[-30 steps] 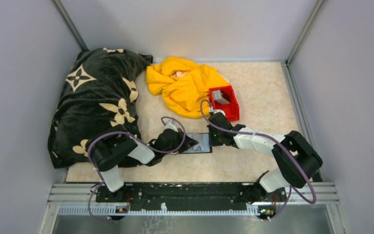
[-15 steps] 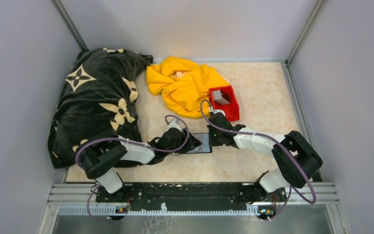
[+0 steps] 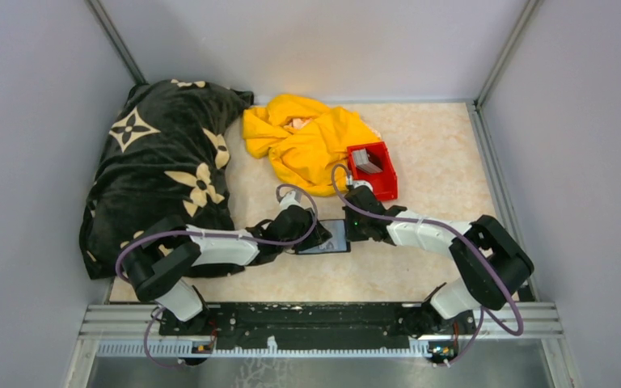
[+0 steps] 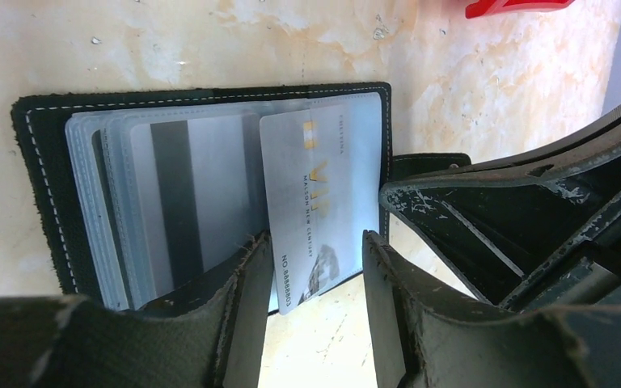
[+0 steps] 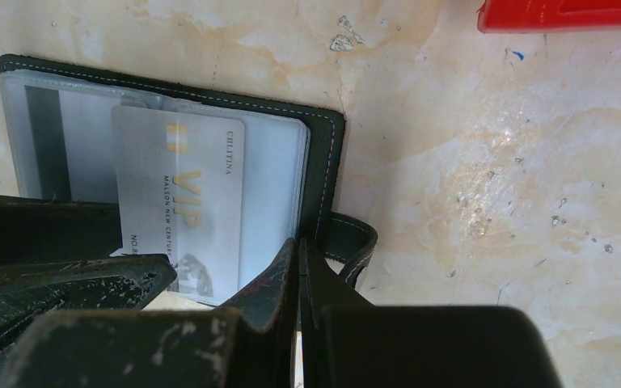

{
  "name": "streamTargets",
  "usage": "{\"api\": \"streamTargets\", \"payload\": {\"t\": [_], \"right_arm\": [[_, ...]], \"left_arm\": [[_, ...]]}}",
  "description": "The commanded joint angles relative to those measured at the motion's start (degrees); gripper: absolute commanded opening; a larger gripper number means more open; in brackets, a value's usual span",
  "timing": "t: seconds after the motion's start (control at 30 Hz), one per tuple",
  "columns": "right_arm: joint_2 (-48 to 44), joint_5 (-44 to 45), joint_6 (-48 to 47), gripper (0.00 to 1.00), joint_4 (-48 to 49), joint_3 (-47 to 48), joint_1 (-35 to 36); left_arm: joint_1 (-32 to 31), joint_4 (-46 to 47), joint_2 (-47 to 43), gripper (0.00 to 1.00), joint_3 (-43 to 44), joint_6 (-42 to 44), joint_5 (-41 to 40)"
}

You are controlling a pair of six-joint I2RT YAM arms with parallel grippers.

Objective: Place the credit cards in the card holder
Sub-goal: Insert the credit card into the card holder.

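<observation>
The black card holder (image 3: 329, 237) lies open on the table between both grippers, its clear sleeves facing up (image 4: 32, 162) (image 5: 323, 162). A silver credit card (image 4: 315, 202) (image 5: 186, 194) marked VIP sits partly inside a sleeve, its left side sticking out over the neighbouring sleeve. My left gripper (image 4: 315, 275) (image 3: 307, 233) is open, its fingers on either side of the card and not gripping it. My right gripper (image 5: 297, 250) (image 3: 354, 229) is shut, its tips resting at the holder's edge beside the snap tab. More grey credit cards (image 3: 365, 160) stand in the red bin.
The red bin (image 3: 382, 176) stands just beyond the right gripper. A crumpled yellow cloth (image 3: 307, 141) lies behind the holder. A black flower-patterned blanket (image 3: 162, 162) fills the left side. Grey walls close in the table on three sides.
My left gripper has opened and let go of the card, which stays in the sleeve. The left arm has turned its gripper a little. The right arm has not moved.
</observation>
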Motion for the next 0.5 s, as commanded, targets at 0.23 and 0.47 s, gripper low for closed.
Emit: {"api": "streamTargets", "payload": {"t": [0.23,0.47], "right_arm": [[0.8,1.2,-0.4,0.00,-0.7,0.9,0.9],[0.6,1.3,-0.3,0.00,-0.9,0.9,0.8]], "left_arm": [[-0.1,-8.5,-0.6,0.50,2.0,3.9,-3.7],[-0.7,-6.6,1.9,0.49,3.5,4.6,-1.4]]}}
